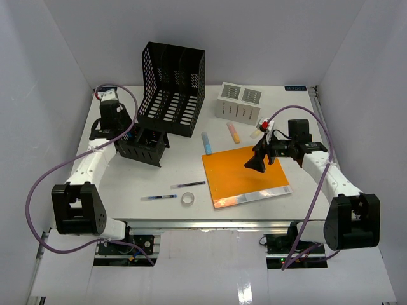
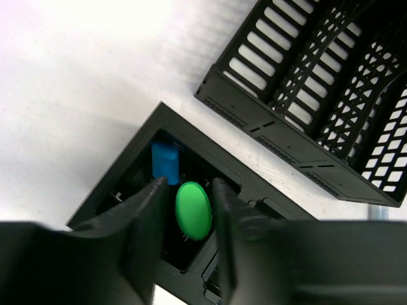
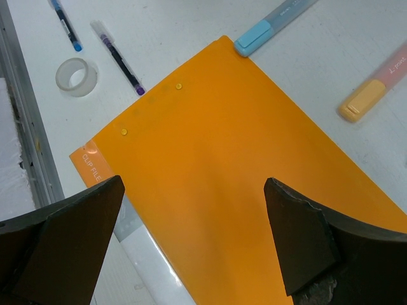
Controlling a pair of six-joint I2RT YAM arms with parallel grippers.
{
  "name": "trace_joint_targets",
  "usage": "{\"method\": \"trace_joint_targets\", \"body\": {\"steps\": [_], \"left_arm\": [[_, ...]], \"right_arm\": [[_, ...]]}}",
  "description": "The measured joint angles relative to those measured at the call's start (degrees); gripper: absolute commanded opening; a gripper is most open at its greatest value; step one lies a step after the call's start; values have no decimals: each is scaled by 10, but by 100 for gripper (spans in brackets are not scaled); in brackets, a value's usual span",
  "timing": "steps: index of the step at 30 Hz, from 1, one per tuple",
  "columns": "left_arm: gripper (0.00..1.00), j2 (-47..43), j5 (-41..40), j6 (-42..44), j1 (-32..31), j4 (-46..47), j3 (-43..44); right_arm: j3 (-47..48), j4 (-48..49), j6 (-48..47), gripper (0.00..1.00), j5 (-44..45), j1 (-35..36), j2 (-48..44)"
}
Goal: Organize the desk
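The white desk holds scattered stationery. My left gripper hangs over a black pen organizer at the left. In the left wrist view its fingers flank a green oval-topped item standing in a compartment of the organizer, with a thin gap at the left finger, so the left gripper is slightly open. A blue item stands beside the green one. My right gripper hovers wide open above an orange clip file, nothing between its fingers.
A black mesh file rack stands behind the organizer, and a white mesh box at the back. A blue highlighter and an orange one lie beyond the file. Two pens and a tape roll lie near the front rail.
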Motion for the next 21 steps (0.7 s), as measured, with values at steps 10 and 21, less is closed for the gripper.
{"method": "trace_joint_targets", "body": {"steps": [10, 21], "left_arm": [[86, -29, 28, 3, 0, 5, -50], [82, -111, 57, 5, 0, 35, -67]], "right_arm": [[1, 0, 15, 99, 45, -13, 22], [1, 0, 22, 99, 78, -22, 36]]}}
